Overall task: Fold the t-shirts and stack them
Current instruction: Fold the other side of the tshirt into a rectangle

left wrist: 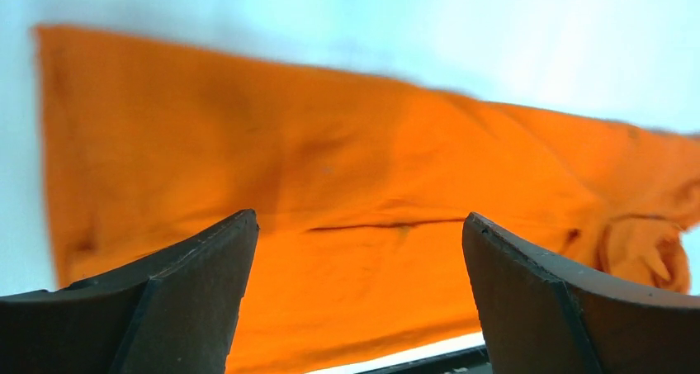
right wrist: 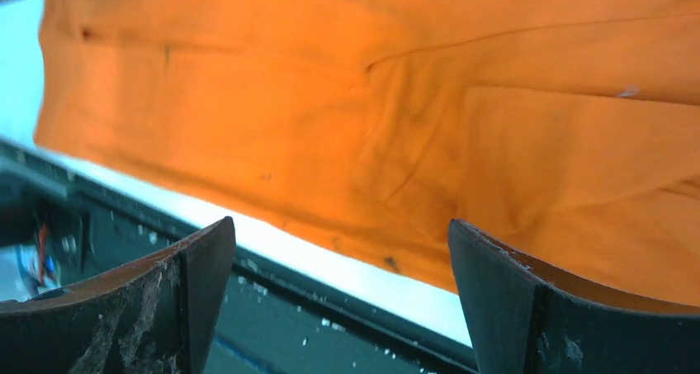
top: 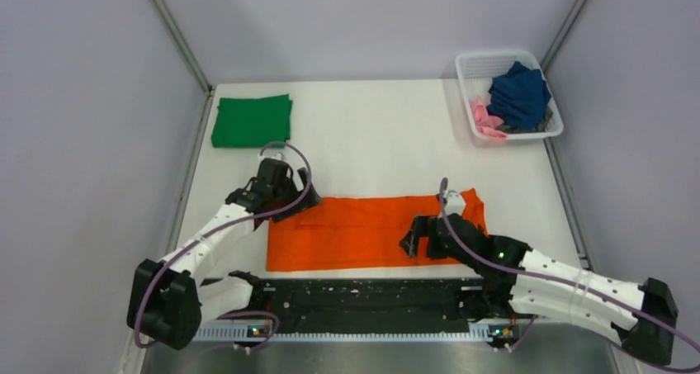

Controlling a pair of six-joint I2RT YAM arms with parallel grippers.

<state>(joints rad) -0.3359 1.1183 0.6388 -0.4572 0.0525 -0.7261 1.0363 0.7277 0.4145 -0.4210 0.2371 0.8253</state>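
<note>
T-shirt [top: 355,234], orange, lies partly hidden under left tool [top: 290,207] and right tool [top: 415,242].

The folded t-shirt [top: 251,120] lies back left, the basket [top: 465,89] back right, the spread t-shirt [top: 355,234] in front.

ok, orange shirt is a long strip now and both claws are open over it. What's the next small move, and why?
Probably lower the right claw and pinch the orange shirt near its right end, ready to fold that end leftward. The shirt lies flat as a long band, and neither the right claw nor the left claw grips anything.
</note>
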